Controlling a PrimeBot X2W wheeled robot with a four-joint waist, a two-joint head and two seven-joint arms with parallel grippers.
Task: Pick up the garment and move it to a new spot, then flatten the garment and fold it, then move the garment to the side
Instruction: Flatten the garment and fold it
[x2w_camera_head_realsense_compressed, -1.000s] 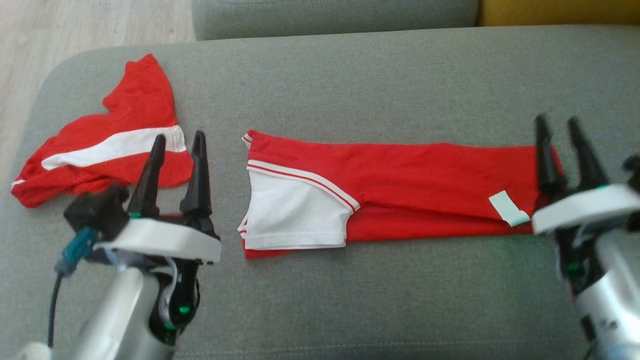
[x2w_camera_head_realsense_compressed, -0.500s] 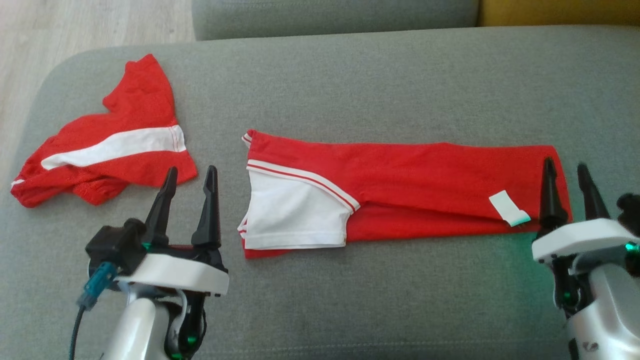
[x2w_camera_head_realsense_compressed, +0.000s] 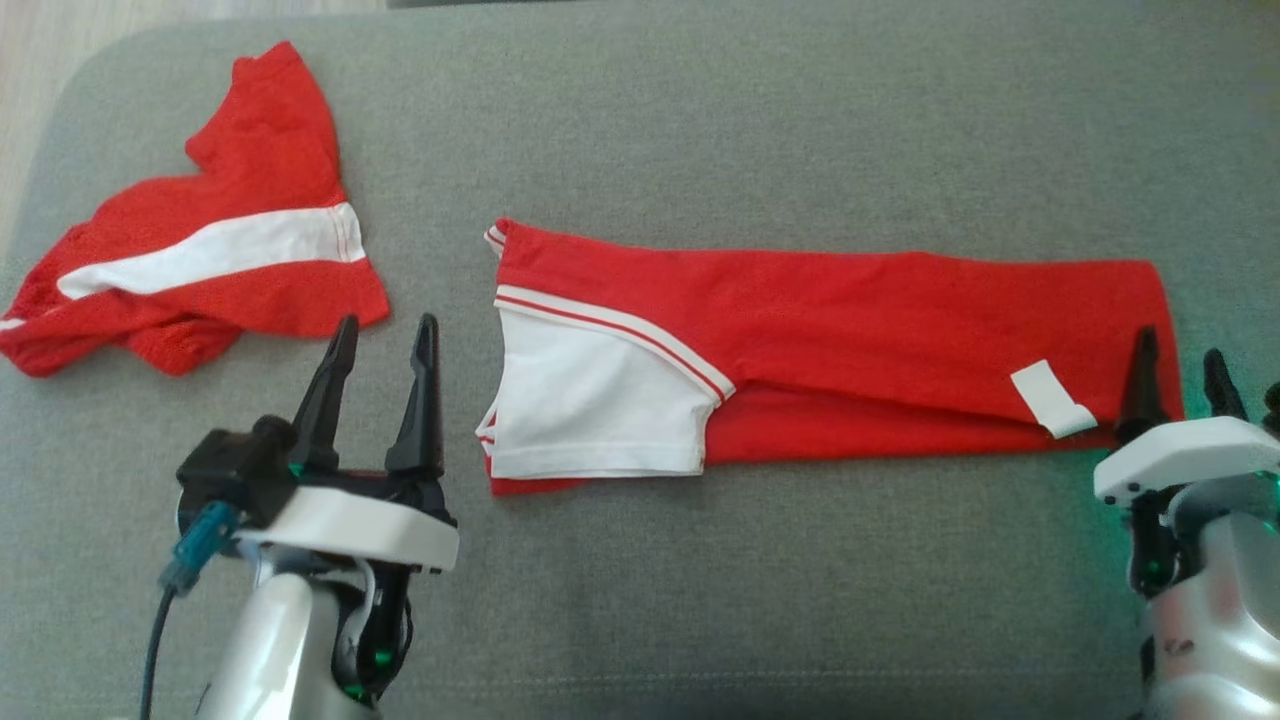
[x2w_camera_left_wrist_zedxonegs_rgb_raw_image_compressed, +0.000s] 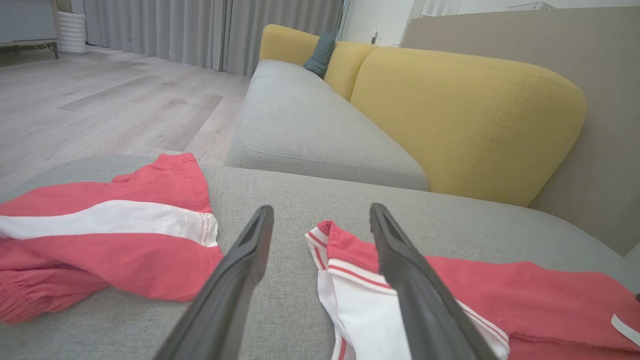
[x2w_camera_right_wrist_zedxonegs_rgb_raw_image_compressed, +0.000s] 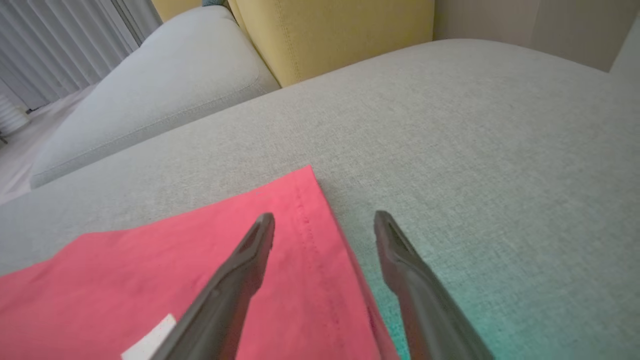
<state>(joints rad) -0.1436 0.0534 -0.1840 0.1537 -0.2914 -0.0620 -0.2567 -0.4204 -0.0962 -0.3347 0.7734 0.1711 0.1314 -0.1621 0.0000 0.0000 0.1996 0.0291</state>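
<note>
Here, left pincer (x2w_camera_head_realsense_compressed: 388, 320) agape, right pincer (x2w_camera_head_realsense_compressed: 1180, 345) straddling garment (x2w_camera_head_realsense_compressed: 850, 330) edge

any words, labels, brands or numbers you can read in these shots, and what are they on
No text can be read.
White tag on the folded red garment: any print on it is too small and blurred to read.
Dark marks on the right arm's silver casing: too small and blurred to read.
Crumpled red garment: a plain white stripe, no lettering that I can see.
</note>
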